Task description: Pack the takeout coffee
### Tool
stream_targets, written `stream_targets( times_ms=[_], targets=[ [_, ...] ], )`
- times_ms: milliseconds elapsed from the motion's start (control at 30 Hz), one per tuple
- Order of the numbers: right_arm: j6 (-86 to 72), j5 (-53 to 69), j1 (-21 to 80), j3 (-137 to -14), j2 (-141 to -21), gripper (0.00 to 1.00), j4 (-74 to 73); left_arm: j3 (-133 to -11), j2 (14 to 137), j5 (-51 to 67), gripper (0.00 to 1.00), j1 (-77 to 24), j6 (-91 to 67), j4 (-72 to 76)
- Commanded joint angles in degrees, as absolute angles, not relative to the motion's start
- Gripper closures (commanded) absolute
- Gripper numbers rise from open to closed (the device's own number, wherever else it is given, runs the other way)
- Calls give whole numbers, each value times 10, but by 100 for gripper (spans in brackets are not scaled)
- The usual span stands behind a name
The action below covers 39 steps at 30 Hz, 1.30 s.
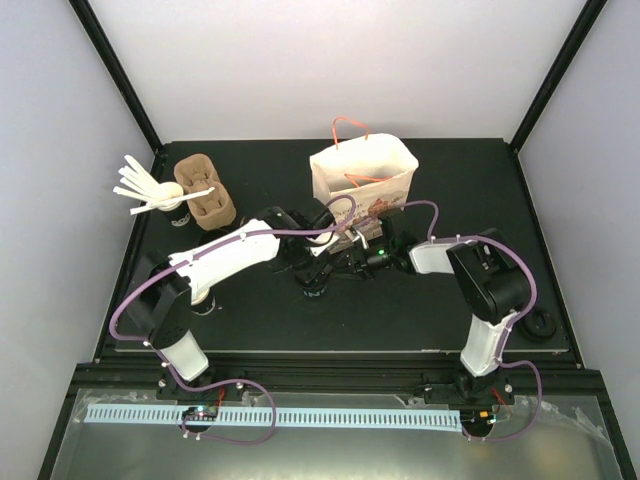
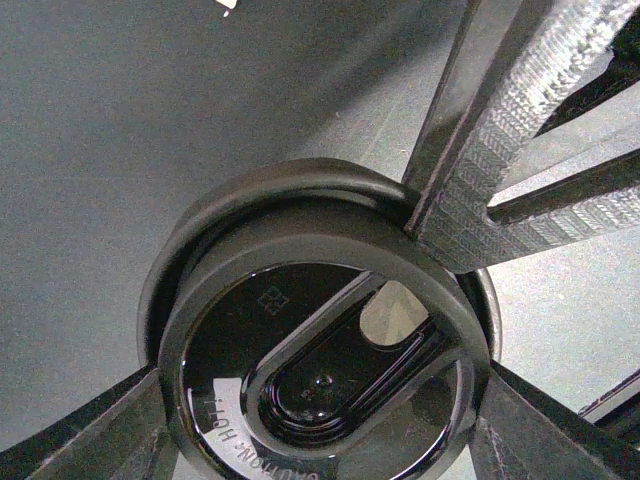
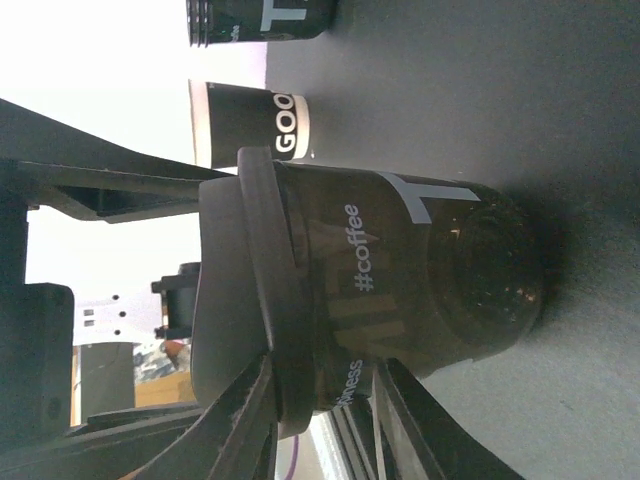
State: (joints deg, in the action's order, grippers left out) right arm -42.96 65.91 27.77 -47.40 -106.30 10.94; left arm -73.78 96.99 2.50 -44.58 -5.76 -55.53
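I have the left gripper [image 2: 318, 385] spread wide, one finger on each side of the black lid [image 2: 270, 300], clamping its rim. The lid sits on the takeout coffee cup [image 3: 420, 270], which stands on the black table [image 1: 420, 320] mid-workspace, just in front of the paper bag [image 1: 362, 180]. My right gripper [image 3: 325, 375] lies against the cup's side with only a narrow gap between its fingers [image 2: 500, 150], one touching the lid's edge; I cannot tell if they pinch anything
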Motion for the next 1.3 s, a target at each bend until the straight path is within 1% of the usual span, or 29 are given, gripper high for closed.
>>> stream_targets(
  times_ms=[0,100,167,300,500,667,800,1133,1267],
  targets=[
    [-422,555,306,-424,-1049,70,-8,-646,1058,138,38,-458,-59,-532],
    [-412,536,306,-425,-998,66,14,-647,1043,131,38,-459,-49,-530],
    [-423,525,304,-416,-974,65,47,-647,1036,124,38,-460,-45,-530],
    [-481,504,303,-377,-934,62,163,-645,1029,111,38,-461,-41,-529],
    [-547,503,298,-364,-934,62,297,-645,1032,110,38,-469,-39,-531],
    [-574,488,274,-341,-915,62,364,-649,1035,102,38,-480,-41,-538],
    [-568,493,267,-350,-931,63,358,-652,1036,97,38,-486,-44,-542],
    [-544,504,268,-358,-988,70,305,-658,1049,97,38,-487,-45,-547],
    [-548,505,267,-352,-1003,74,305,-658,1051,97,39,-487,-45,-547]
  ],
)
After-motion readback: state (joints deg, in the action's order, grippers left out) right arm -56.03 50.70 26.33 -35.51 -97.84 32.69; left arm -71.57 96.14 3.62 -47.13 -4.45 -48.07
